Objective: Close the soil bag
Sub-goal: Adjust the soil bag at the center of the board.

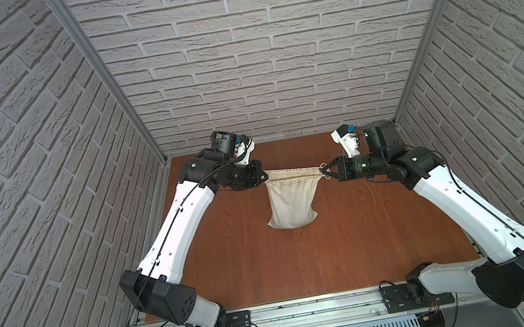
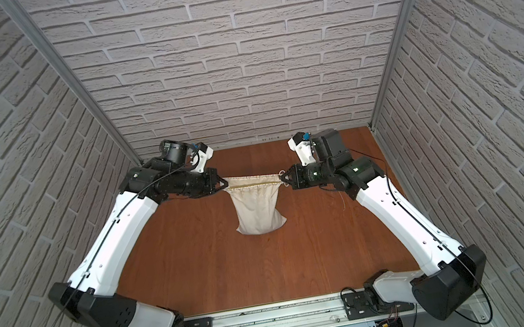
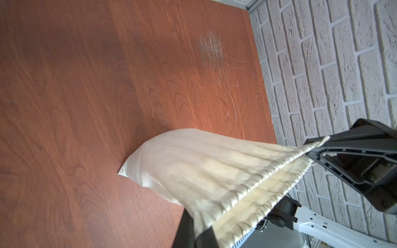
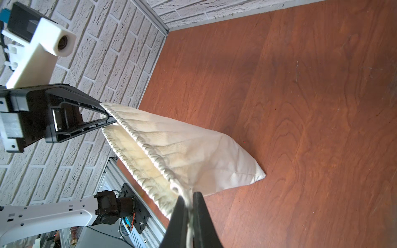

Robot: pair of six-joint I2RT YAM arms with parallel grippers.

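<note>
The soil bag (image 1: 291,203) (image 2: 257,208) is a cream cloth sack hanging between my two grippers, its bottom resting on the wooden table (image 1: 358,245). Its gathered hem (image 1: 291,174) is stretched into a nearly straight line. My left gripper (image 1: 263,175) (image 2: 223,183) is shut on the hem's left end. My right gripper (image 1: 322,170) (image 2: 281,179) is shut on the thin cord (image 4: 189,225) at the right end. In the wrist views the bag (image 3: 204,167) (image 4: 193,150) shows a narrow slit of a mouth between the two hem edges. The bag's contents are hidden.
Brick-patterned walls (image 1: 254,64) enclose the table at the back and on both sides, close behind both wrists. An aluminium rail (image 1: 315,308) with the arm bases runs along the front edge. A thin strand (image 1: 372,194) lies on the table below the right wrist.
</note>
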